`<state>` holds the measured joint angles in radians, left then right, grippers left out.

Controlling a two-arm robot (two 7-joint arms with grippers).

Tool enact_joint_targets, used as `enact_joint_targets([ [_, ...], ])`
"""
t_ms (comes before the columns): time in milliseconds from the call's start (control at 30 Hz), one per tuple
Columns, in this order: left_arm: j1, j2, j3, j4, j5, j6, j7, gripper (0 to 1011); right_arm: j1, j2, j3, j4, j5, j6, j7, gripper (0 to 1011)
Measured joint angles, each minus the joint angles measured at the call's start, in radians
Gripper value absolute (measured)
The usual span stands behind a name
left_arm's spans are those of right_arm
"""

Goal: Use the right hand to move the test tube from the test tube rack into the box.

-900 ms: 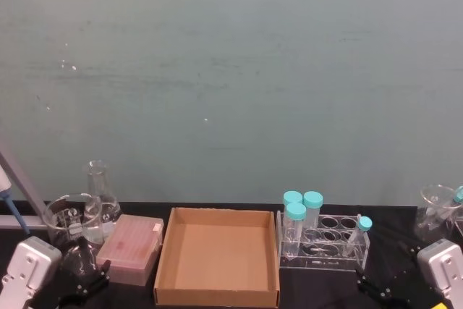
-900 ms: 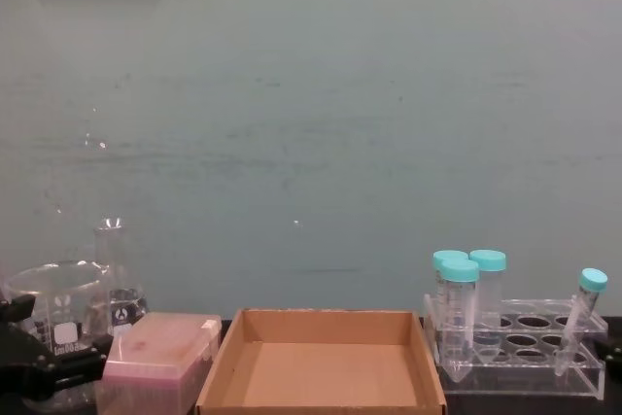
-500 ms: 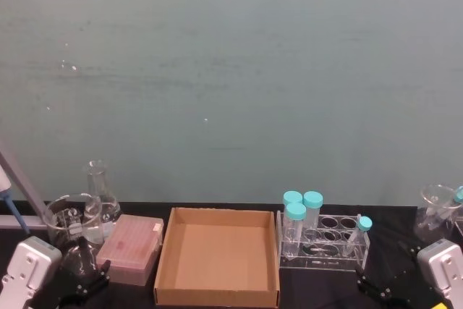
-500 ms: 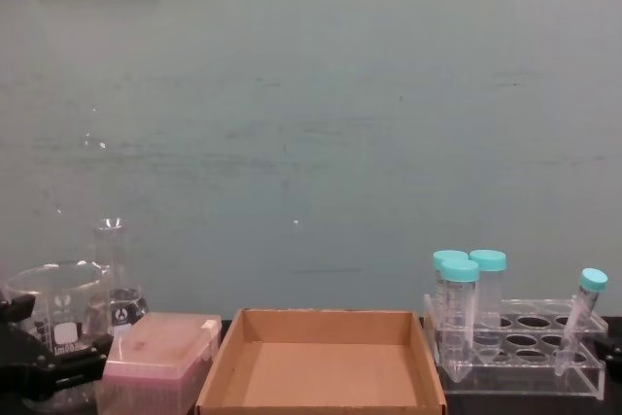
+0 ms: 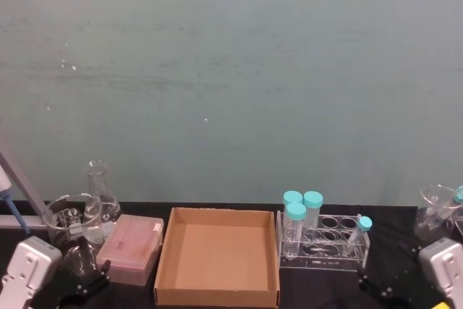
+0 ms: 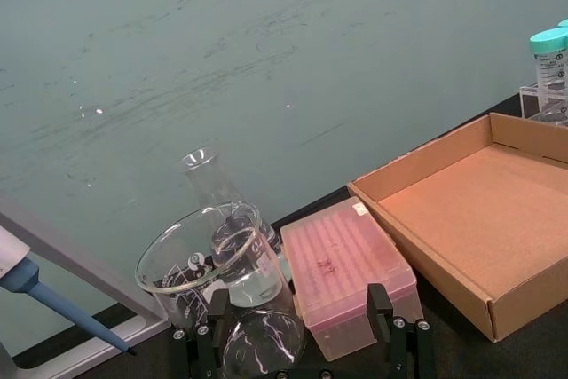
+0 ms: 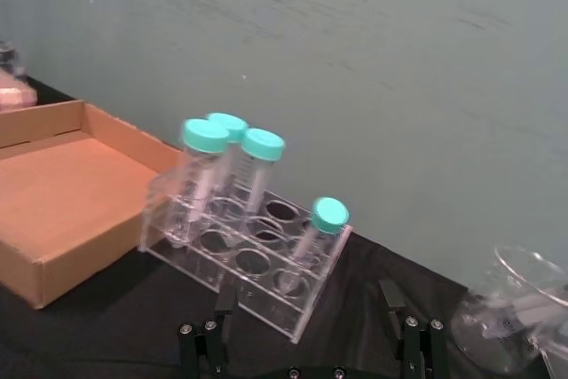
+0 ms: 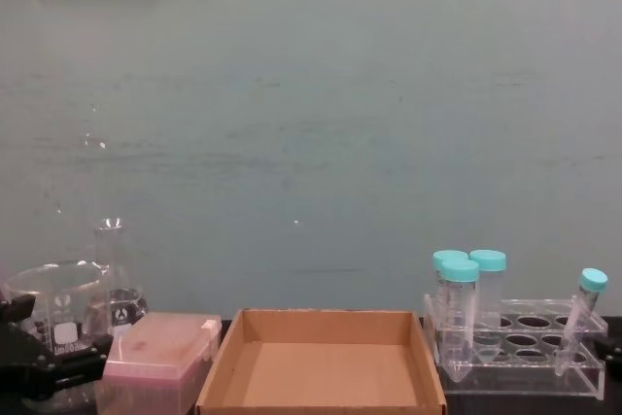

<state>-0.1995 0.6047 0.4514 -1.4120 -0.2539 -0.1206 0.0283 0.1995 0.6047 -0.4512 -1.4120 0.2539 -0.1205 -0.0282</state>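
Observation:
The slim test tube (image 5: 356, 234) with a small teal cap leans in the right end of the clear test tube rack (image 5: 322, 250). From the side, the test tube (image 8: 576, 323) tilts in the rack (image 8: 525, 349). The brown cardboard box (image 5: 217, 251) lies just left of the rack, its floor bare. My right gripper (image 7: 311, 343) is open, low and short of the rack (image 7: 248, 259), apart from the tube (image 7: 311, 241). It sits at the head view's lower right (image 5: 394, 273). My left gripper (image 6: 297, 352) is open, parked at the far left.
Three wider teal-capped tubes (image 5: 300, 211) stand in the rack's left end. A pink translucent box (image 5: 132, 247), a beaker (image 5: 69, 218) and a conical flask (image 5: 100, 193) crowd the left. A glass beaker (image 5: 438, 211) sits far right. The wall is close behind.

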Motion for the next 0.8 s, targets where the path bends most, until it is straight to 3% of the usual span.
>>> enact_joint_targets([
  [200, 0.0, 0.0, 0.0, 0.0, 0.0, 0.0, 0.0, 1000, 0.012, -0.012, 0.057, 0.046, 0.07, -0.006, 0.066, 1002],
  [433, 0.0, 0.0, 0.0, 0.0, 0.0, 0.0, 0.0, 1000, 0.023, -0.028, 0.097, 0.068, 0.134, -0.016, 0.142, 1003],
  [633, 0.0, 0.0, 0.0, 0.0, 0.0, 0.0, 0.0, 1000, 0.052, -0.056, 0.117, 0.098, 0.179, -0.012, 0.21, 1002],
  [800, 0.0, 0.0, 0.0, 0.0, 0.0, 0.0, 0.0, 1000, 0.087, -0.083, 0.119, 0.136, 0.184, -0.007, 0.239, 1003],
])
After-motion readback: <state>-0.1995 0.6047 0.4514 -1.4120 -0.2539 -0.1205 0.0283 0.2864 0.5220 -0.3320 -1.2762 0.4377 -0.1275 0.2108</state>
